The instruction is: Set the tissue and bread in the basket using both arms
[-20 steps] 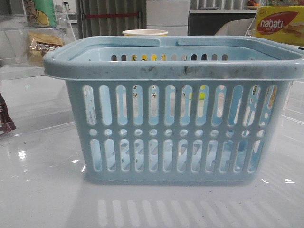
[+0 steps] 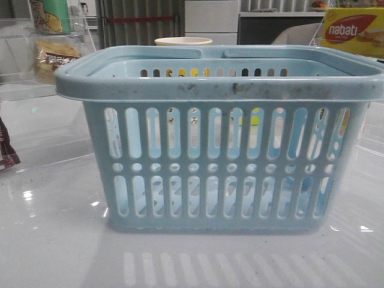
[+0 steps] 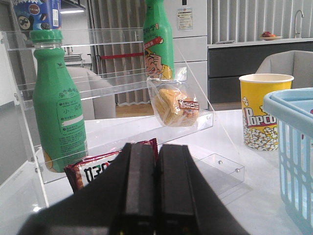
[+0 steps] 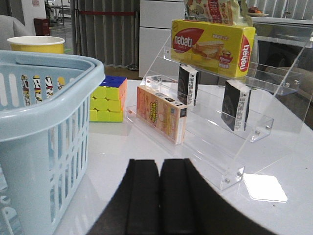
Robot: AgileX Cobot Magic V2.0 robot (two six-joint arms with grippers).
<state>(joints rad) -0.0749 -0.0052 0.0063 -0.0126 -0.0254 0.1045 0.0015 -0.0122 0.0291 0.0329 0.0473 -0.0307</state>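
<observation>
My left gripper (image 3: 156, 188) has its two black fingers pressed flat together with nothing between them, and it points at the clear acrylic tiered shelf (image 3: 122, 132) on my left side of the table. Just past the fingertips lies a red and dark snack wrapper (image 3: 105, 164), and beside it stands a tall green plastic bottle (image 3: 59, 105). Higher up, on the middle tier, sits the golden-yellow bread in its clear wrapper with a dark label band (image 3: 173, 105), leaning against the shelf back below a second green bottle (image 3: 158, 39). My right gripper (image 4: 159, 196) is likewise closed and empty, facing a second clear acrylic stand (image 4: 230, 122) that carries a yellow "nabati" box (image 4: 212, 41), two small dark packs (image 4: 236, 104) and an orange-pink carton (image 4: 161, 113); I judge one of those dark packs to be the tissue, though I cannot be sure. The large pale blue slotted basket (image 2: 222, 144) stands between the two arms, with a yellow popcorn cup (image 3: 264, 110) behind it, and through its slots I can make out nothing of the task goods inside. So the step in hand, as I judge it, is the reach: I would spread the left fingers before closing in, rise to the middle tier, and take the bread by its wrapper gently, keeping clear of the bottle above and the shelf lip.
</observation>
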